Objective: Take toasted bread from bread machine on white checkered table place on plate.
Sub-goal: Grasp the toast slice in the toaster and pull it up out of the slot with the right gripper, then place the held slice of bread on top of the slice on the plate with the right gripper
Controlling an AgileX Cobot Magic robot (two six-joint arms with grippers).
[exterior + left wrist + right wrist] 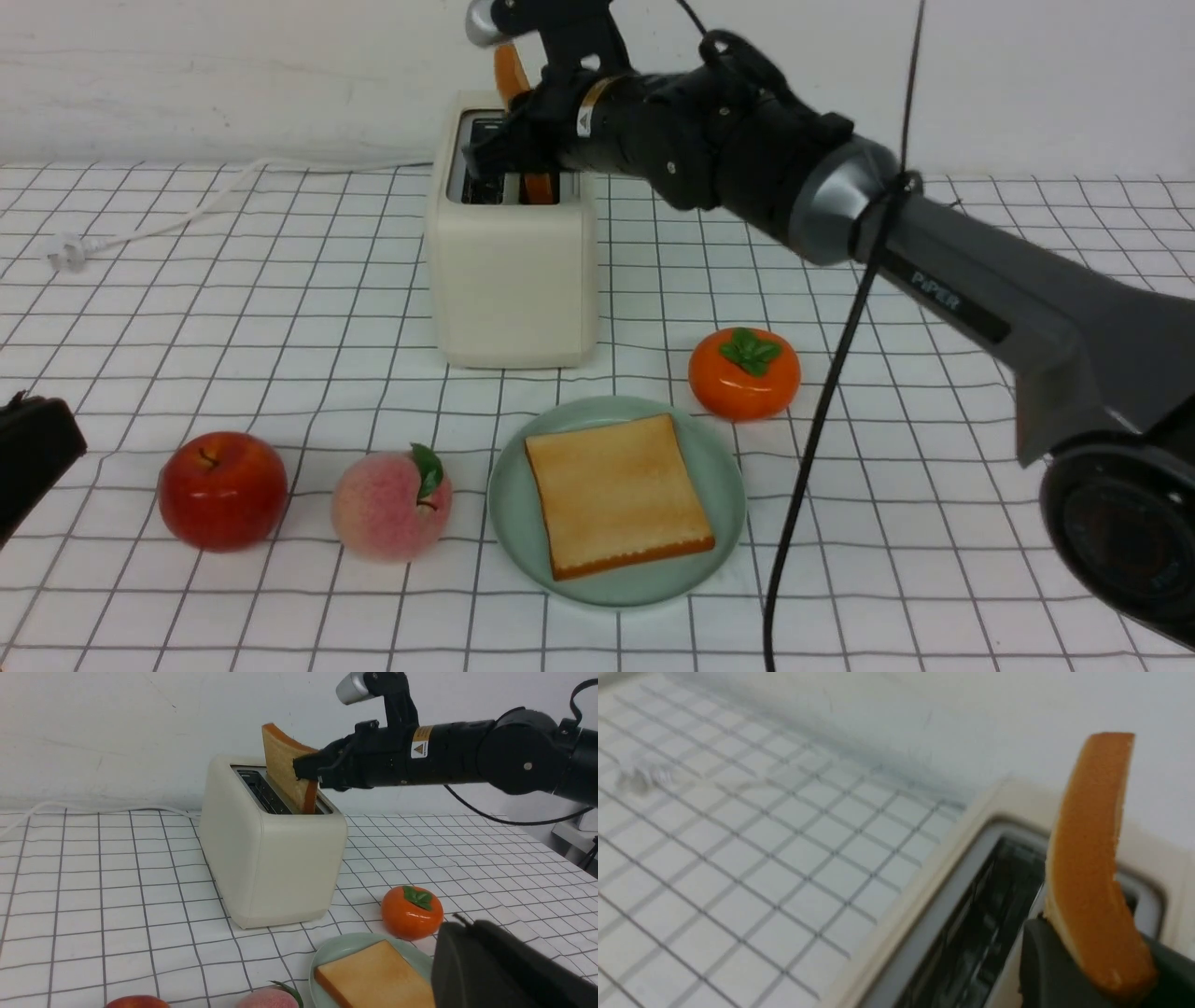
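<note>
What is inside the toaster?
A slice of toast sticks up out of the toaster, pinched by the right gripper. Its bottom part is hidden inside. The second slot looks dark and empty, but its floor is out of sight.

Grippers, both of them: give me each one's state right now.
Left gripper: only partly in view, closed.
Right gripper: closed on the toast slice sticking out of the bread machine.
</note>
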